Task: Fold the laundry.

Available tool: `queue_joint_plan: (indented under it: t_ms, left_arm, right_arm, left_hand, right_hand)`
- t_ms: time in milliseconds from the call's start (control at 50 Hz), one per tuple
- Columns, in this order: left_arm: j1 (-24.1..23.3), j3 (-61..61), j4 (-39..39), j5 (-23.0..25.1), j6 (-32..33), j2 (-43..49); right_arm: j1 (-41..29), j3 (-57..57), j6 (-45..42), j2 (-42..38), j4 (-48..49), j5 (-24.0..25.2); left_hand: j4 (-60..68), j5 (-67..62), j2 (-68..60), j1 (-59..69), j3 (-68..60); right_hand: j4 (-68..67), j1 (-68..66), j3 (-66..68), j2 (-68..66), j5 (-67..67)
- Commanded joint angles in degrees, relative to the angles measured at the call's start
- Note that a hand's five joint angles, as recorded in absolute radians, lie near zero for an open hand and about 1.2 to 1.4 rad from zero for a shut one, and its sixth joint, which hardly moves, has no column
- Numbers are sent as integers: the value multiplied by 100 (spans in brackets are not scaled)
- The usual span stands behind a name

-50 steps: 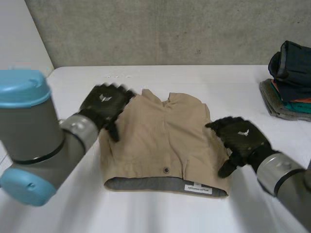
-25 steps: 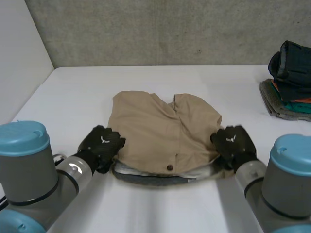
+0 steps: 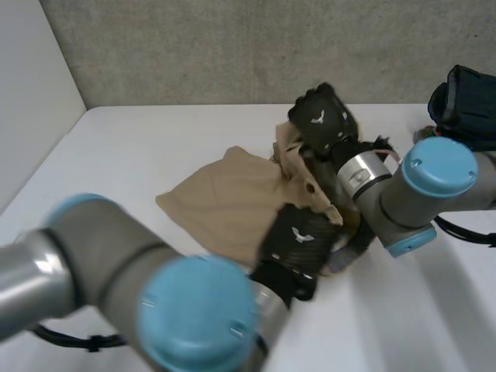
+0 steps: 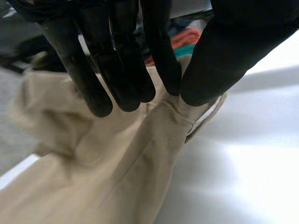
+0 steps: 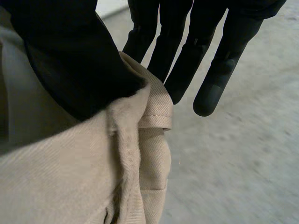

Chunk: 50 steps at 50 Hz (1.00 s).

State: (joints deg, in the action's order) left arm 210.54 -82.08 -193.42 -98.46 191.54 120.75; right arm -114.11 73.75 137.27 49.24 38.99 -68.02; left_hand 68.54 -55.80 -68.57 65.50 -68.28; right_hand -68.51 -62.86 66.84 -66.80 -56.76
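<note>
Laundry mid-fold: we see the left hand (image 3: 298, 236) and the right hand (image 3: 322, 120) each pinching one raised side of the tan garment (image 3: 225, 205), whose other side lies on the bench (image 3: 116, 155). Next, we judge, that side must be laid evenly across.

Wide open across the table (image 3: 124, 147) on the left; far right blocked by a stack of clothes (image 3: 469, 97) (dark, folded).
</note>
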Motion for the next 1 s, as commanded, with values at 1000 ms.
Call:
queue_joint_plan:
  t_ms: [1000]
  left_arm:
    - [4425,790,1026,2832,2467,1117]
  right_arm:
    - [-884,3348,2796,2908,-3926,-2487]
  left_hand:
    - [-3597,3323,3600,-3293,3571]
  right_hand:
    - [5851,5286,-5684,5680,5676]
